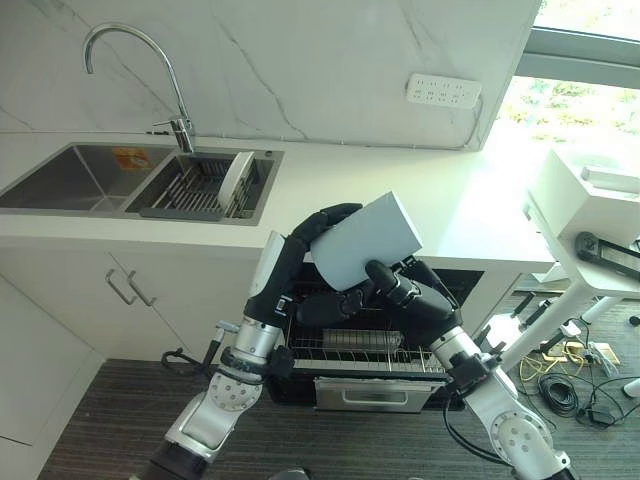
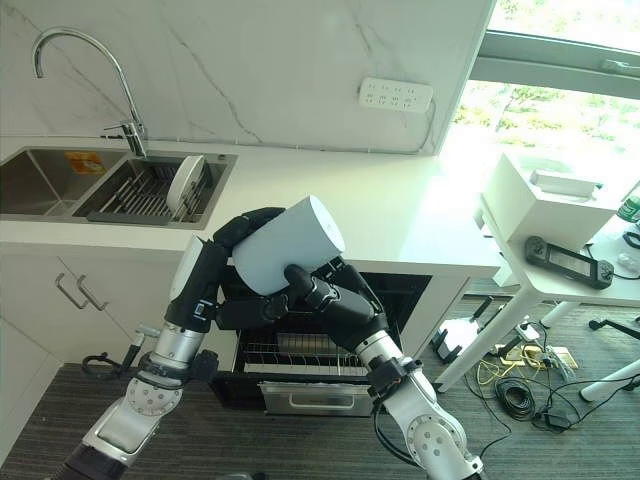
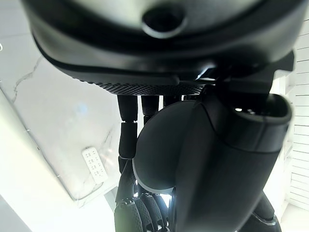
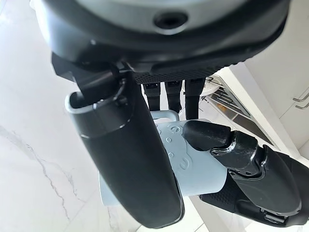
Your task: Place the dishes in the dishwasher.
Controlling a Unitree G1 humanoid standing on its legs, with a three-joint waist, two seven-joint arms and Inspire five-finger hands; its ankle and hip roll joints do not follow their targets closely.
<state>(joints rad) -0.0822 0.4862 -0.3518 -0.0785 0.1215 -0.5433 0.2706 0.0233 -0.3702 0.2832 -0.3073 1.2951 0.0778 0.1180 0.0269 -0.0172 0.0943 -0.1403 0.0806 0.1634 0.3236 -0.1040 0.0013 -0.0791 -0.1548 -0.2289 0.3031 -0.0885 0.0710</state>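
Note:
A pale blue-grey cup (image 1: 365, 240) is held tilted in the air above the open dishwasher (image 1: 350, 385), whose wire rack (image 1: 350, 350) is pulled out below the counter. My left hand (image 1: 300, 255) wraps its fingers over the cup's upper left side, with its thumb beneath. My right hand (image 1: 415, 300) grips it from the lower right, thumb pressed on the cup's wall. In the right wrist view the cup (image 4: 193, 159) and its handle sit between my right hand's (image 4: 130, 159) thumb and fingers. A white plate (image 1: 235, 180) stands on edge in the sink's drying rack.
A double steel sink (image 1: 70, 175) with a curved tap (image 1: 130, 60) lies at the left of the white counter (image 1: 420, 190). A socket strip (image 1: 443, 90) hangs on the marble wall. A white table (image 1: 590, 230) and floor cables (image 1: 575, 385) are at the right.

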